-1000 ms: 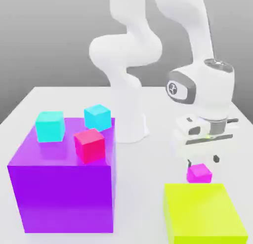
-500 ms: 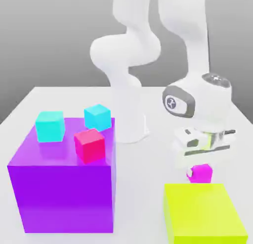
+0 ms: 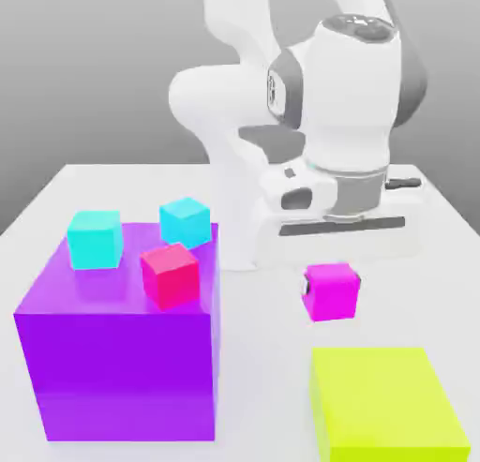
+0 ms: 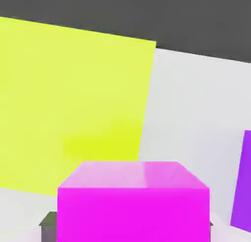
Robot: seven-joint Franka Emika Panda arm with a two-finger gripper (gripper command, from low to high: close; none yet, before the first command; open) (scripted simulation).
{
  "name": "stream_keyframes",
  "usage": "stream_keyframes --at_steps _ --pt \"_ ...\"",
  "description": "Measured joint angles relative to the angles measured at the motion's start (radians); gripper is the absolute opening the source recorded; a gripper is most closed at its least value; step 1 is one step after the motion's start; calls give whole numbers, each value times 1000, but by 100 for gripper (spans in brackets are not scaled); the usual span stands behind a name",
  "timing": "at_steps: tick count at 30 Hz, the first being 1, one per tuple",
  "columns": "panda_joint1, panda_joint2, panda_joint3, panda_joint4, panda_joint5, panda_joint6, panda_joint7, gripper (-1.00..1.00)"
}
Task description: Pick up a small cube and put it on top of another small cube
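The small magenta cube (image 3: 331, 292) hangs in the air above the white table, off the surface, with my gripper (image 3: 329, 290) shut on it. One dark fingertip (image 3: 307, 286) shows on the side of the cube facing the exterior view's left. In the hand view the same cube (image 4: 132, 201) sits close up between the jaws. Two small cyan cubes (image 3: 95, 238) (image 3: 185, 221) and a crimson-pink small cube (image 3: 171, 275) rest on top of the big purple block (image 3: 117, 366). The held cube is to the exterior view's right of them, at about their height.
A big yellow-green block (image 3: 386, 404) stands on the table (image 3: 262, 357) below and to the exterior view's right of the held cube; it also appears in the hand view (image 4: 73, 103). The arm's white base (image 3: 248, 240) rises behind the purple block.
The jaws closed on the magenta cube beside the yellow-green block. The hand then rose with it and shifted toward the exterior view's left.
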Motion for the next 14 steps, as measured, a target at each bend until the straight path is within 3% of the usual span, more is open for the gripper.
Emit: stream_keyframes --at_steps 6,10,11,14 --pt "-122 -115 -131 145 -47 -256 -156 -100" --pt "-142 -77 -157 86 -50 -160 -185 -100" --pt "-143 -67 -159 70 -49 -134 -187 100" --pt "-143 -67 -159 70 -49 -134 -187 100"
